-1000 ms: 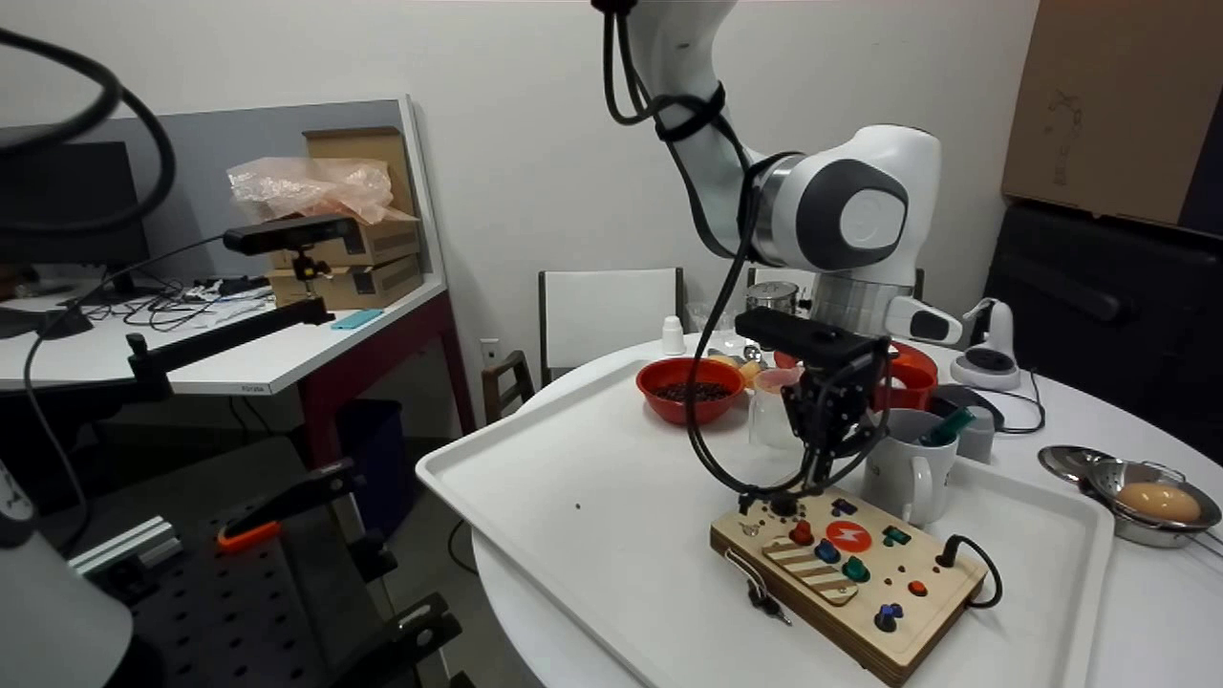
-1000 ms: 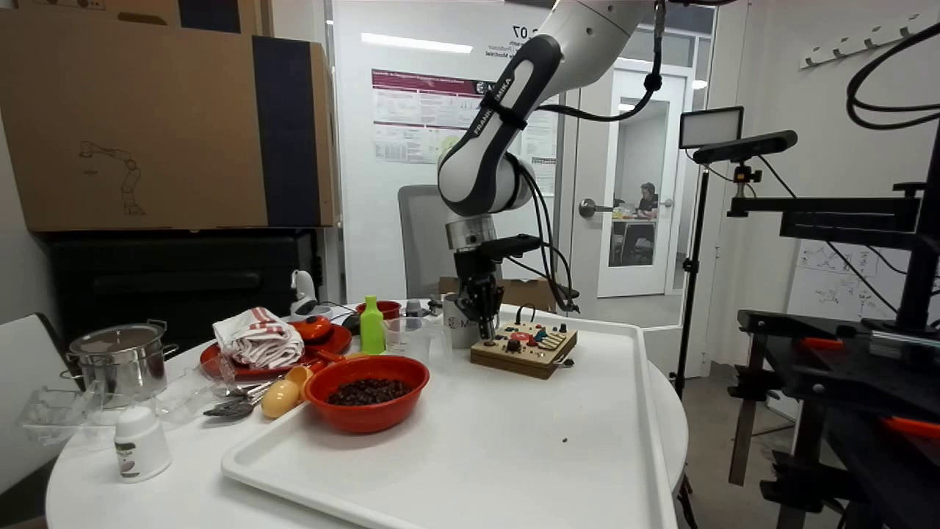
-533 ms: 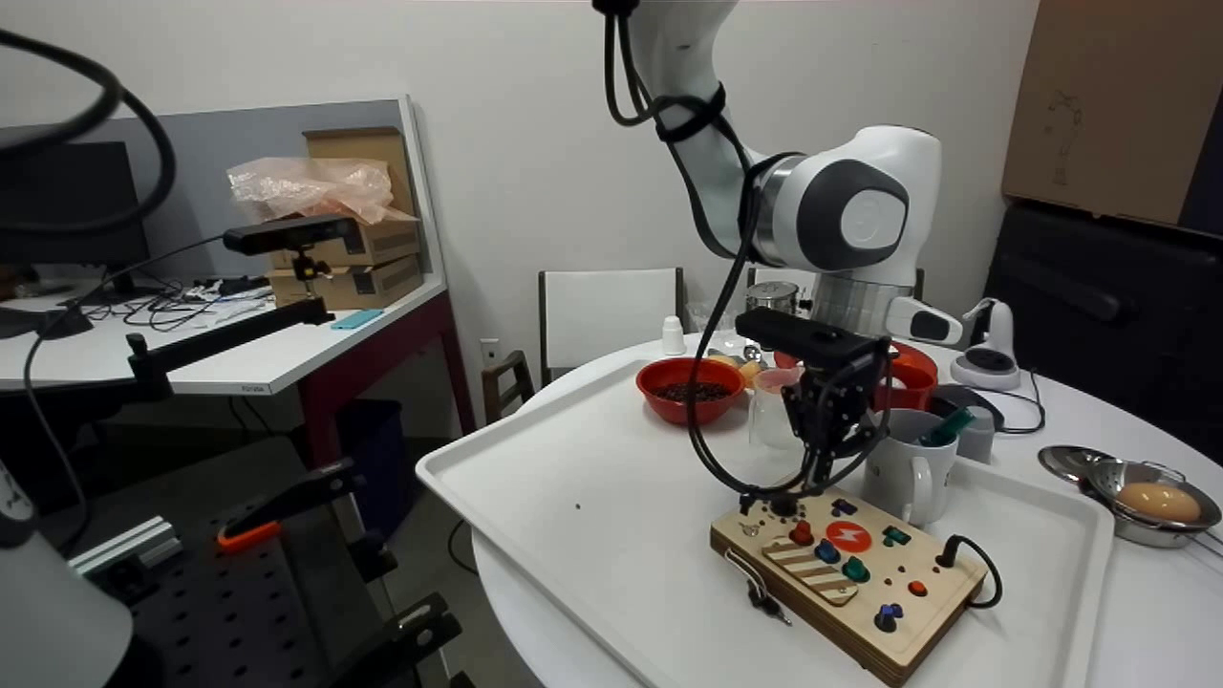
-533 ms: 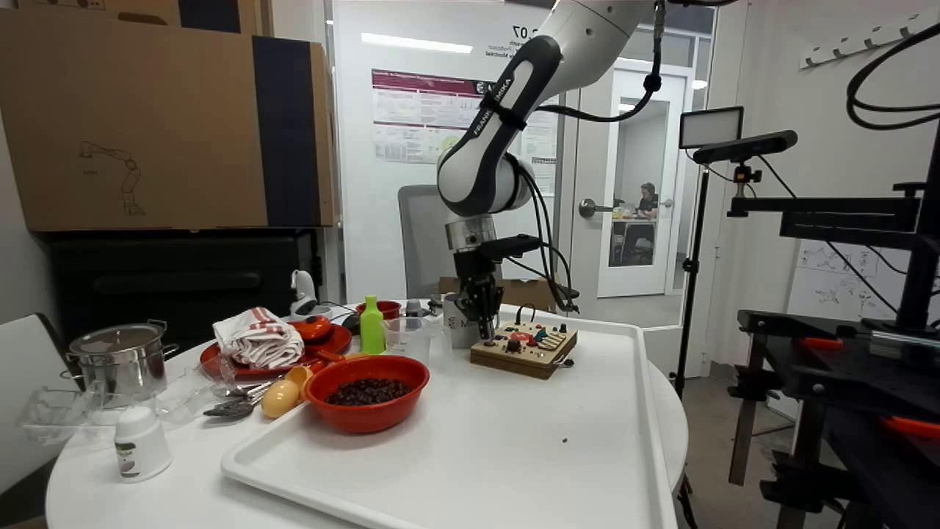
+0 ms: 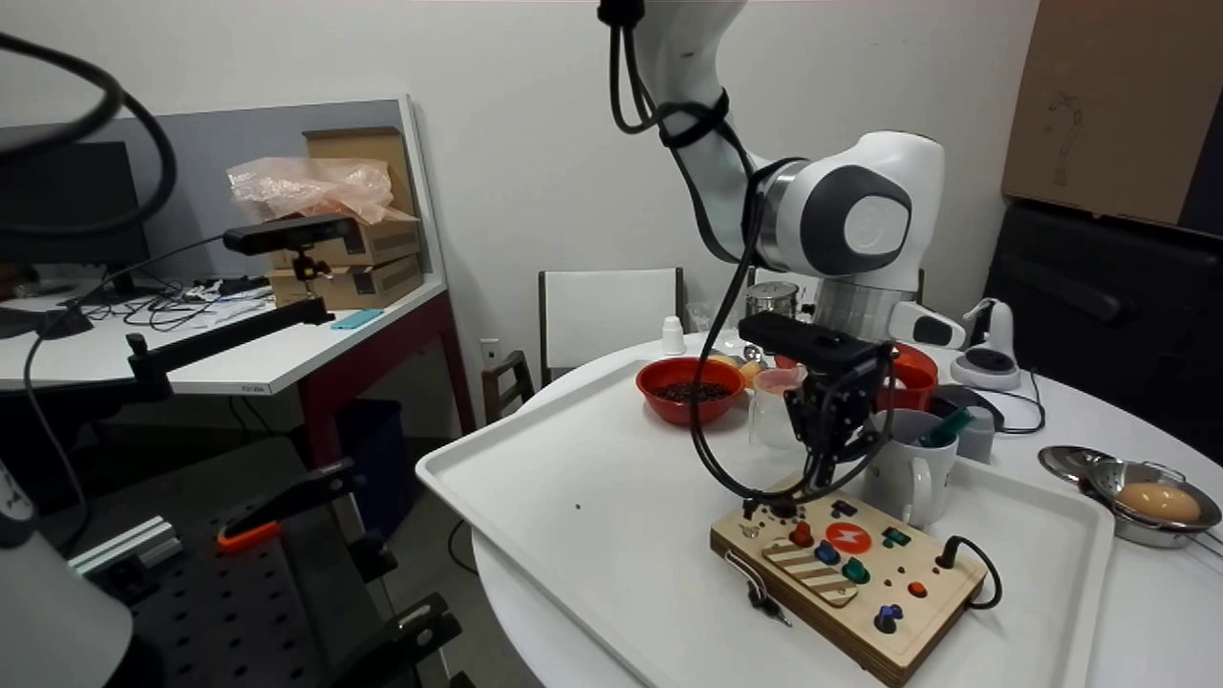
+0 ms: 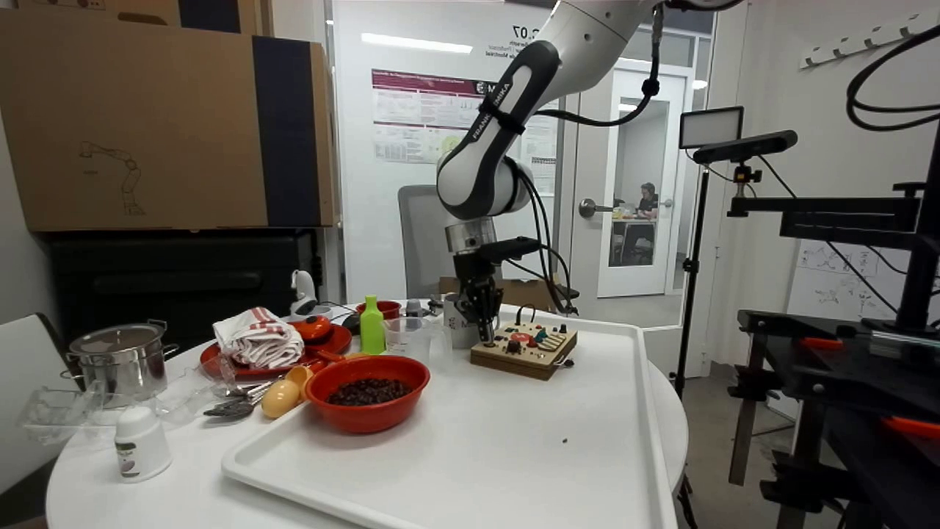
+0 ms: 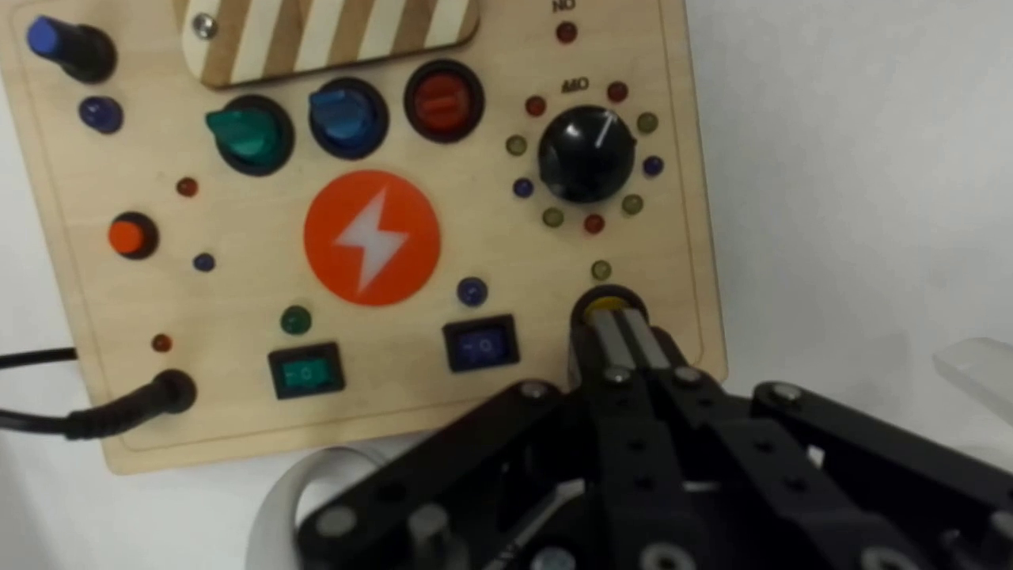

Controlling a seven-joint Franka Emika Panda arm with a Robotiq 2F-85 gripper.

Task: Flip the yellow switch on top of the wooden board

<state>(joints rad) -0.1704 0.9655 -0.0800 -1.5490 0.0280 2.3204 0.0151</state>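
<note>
The wooden board lies on the white tray and shows in both exterior views and in the wrist view. The yellow switch is round, in a black ring near one corner of the board; only its far part shows, as the fingertips cover the rest. My gripper points down at it, fingers together with a thin dark gap and no object visible between them. The tips appear to touch the yellow switch. In an exterior view the gripper stands over the board's corner.
A white mug stands close beside the board and gripper. A blue rocker switch and a black dial lie near the yellow switch. A clear cup and a red bowl of beans stand farther along the tray.
My arm and gripper have moved slightly down toward the board over the last half second. The fingers appear to stay together. The other objects have not visibly moved.
</note>
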